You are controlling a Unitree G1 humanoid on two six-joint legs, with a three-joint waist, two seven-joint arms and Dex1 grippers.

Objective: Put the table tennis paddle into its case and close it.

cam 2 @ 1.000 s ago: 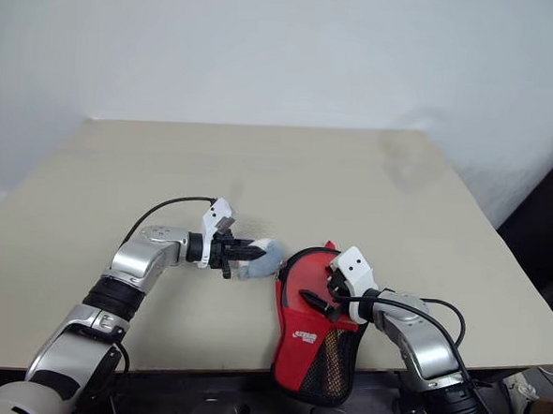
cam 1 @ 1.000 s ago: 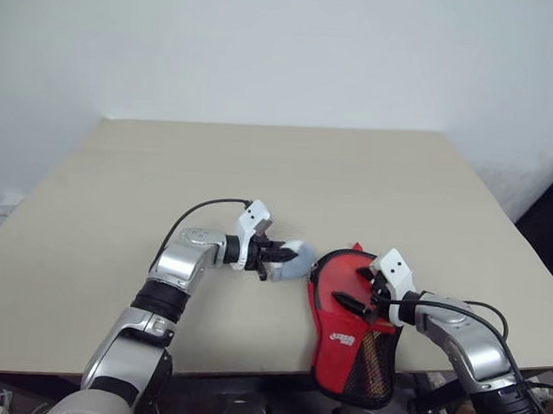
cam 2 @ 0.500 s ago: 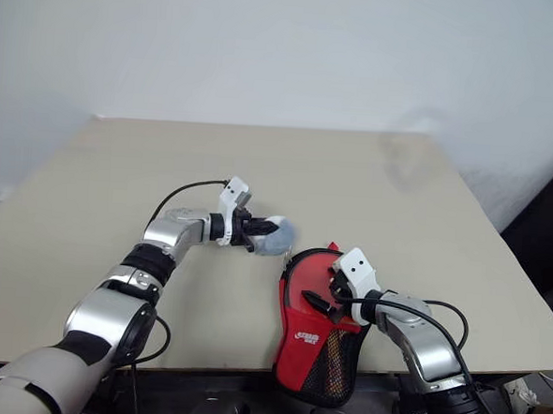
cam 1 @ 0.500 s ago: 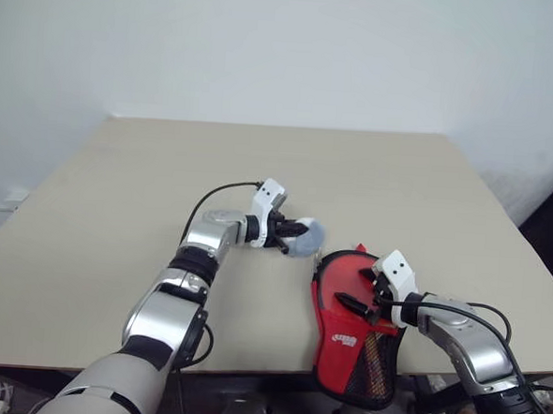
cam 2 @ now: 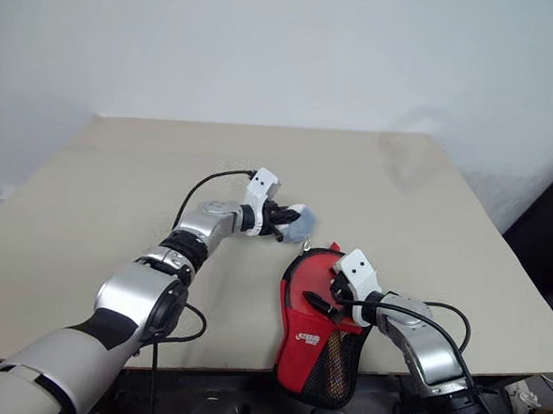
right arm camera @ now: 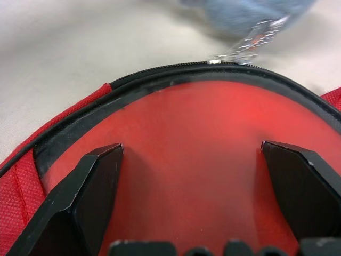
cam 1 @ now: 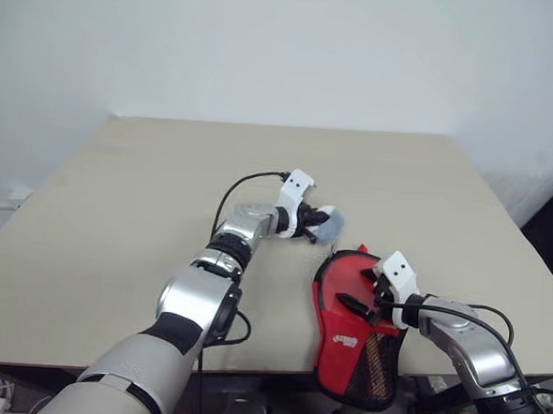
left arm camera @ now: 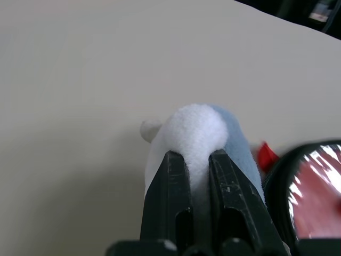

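Table tennis paddle [right arm camera: 192,154] mostly hidden inside case [cam 1: 352,348]; red face seen thru clear window, tan handle thru mesh. Case bottom end hung past table [cam 1: 116,216] edge. Grey-blue lump [left arm camera: 213,138] partly covered by left gripper [left arm camera: 200,160] fingers; blurred and cut off by frame edge in right wrist view.

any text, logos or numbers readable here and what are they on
Small white logo on the red case, left of its mesh pocket: too small and blurred to read.
Nothing legible on the paddle, the grey-blue lump, the table or either hand.
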